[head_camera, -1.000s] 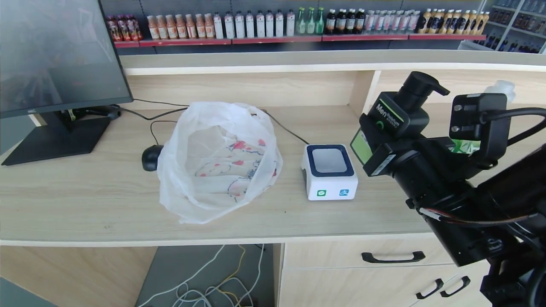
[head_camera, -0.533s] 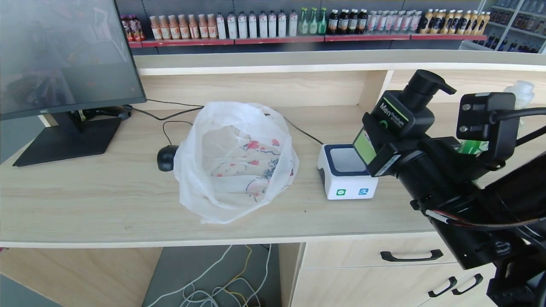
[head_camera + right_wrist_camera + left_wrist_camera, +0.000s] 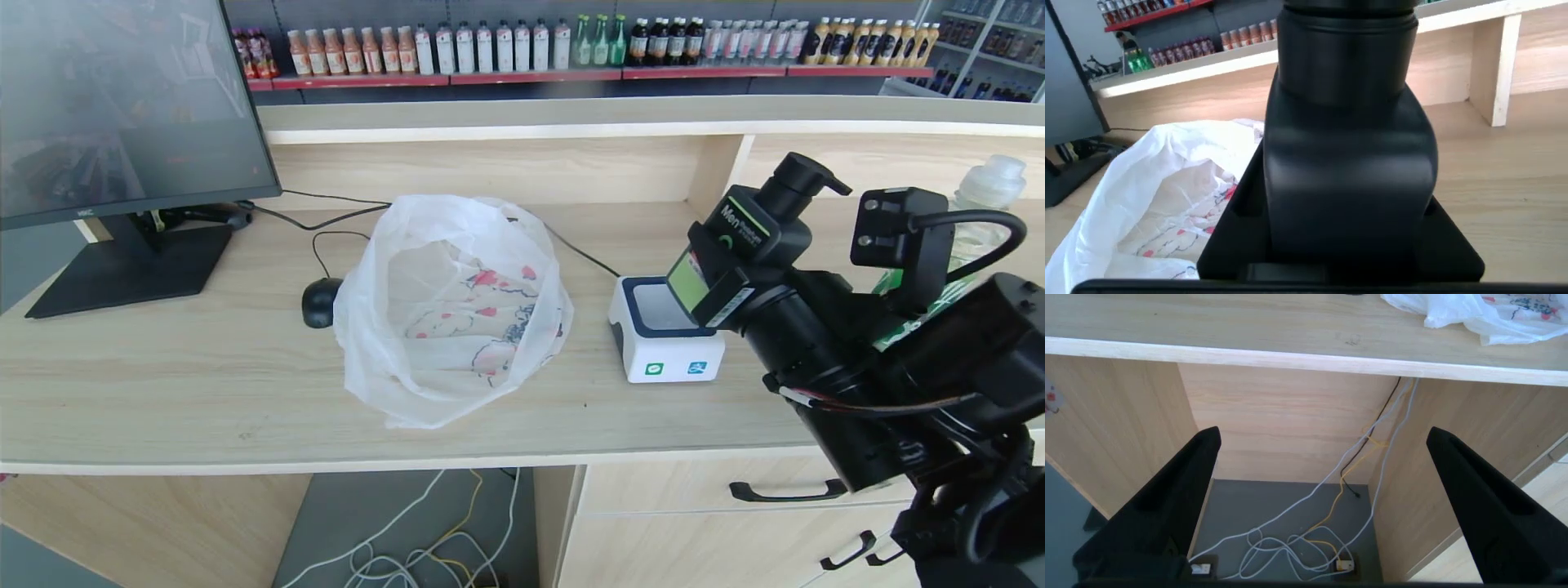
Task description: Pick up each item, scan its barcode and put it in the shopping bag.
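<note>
Right gripper (image 3: 725, 287) clamps the pump bottle (image 3: 763, 224) aloft, close by the scanner (image 3: 665, 355) near the front edge of the counter (image 3: 204, 392); best to turn its barcode square to the glass and hold steady; left gripper (image 3: 1323, 437) gapes in front of that edge.

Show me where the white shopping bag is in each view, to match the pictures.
Head view: shopping bag in the middle of the counter, between mouse and scanner.
Left wrist view: its edge on the counter's front, above the cables.
Right wrist view: beyond the black pump bottle.
Shared landmark: the wooden counter.
</note>
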You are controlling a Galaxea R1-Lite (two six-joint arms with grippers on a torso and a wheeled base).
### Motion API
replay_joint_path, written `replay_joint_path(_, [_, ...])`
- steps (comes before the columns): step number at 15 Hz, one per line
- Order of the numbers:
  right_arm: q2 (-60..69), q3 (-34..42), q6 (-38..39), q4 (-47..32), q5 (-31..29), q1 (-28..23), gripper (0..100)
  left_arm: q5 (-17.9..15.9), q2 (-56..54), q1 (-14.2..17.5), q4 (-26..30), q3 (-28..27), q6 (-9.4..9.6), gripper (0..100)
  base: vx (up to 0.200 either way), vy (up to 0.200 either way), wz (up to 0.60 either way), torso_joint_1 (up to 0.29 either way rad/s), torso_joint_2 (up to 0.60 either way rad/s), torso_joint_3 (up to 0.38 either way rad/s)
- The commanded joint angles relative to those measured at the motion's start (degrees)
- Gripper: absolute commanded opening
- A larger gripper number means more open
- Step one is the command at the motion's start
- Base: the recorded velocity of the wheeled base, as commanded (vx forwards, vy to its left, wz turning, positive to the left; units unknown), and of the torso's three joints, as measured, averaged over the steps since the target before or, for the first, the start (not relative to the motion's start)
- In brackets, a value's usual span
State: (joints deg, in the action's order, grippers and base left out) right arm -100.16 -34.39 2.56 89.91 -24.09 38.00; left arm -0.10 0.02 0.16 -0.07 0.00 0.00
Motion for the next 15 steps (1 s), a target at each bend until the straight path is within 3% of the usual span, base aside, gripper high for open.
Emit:
replay_joint_path(1, [-2.9,-1.2,1.4,0.1,0.3,-2.0,0,0.0,0.0,0.0,0.0,0.0,0.00,100,0.000,0.000,0.00,0.000,0.00,0.000])
replay_joint_path(4, [-5.6,-5.5,6.7,-1.7,0.3,-4.7,0,0.0,0.0,0.0,0.0,0.0,0.00,100,0.000,0.000,0.00,0.000,0.00,0.000])
replay_joint_path(11, [-6.3,-19.8,26.1,-19.6,0.3,-4.0,0,0.0,0.0,0.0,0.0,0.0,0.00,100,0.000,0.000,0.00,0.000,0.00,0.000])
replay_joint_path(15, [-6.3,-18.9,35.2,-22.6,0.3,-3.9,0,0.0,0.0,0.0,0.0,0.0,0.00,100,0.000,0.000,0.00,0.000,0.00,0.000])
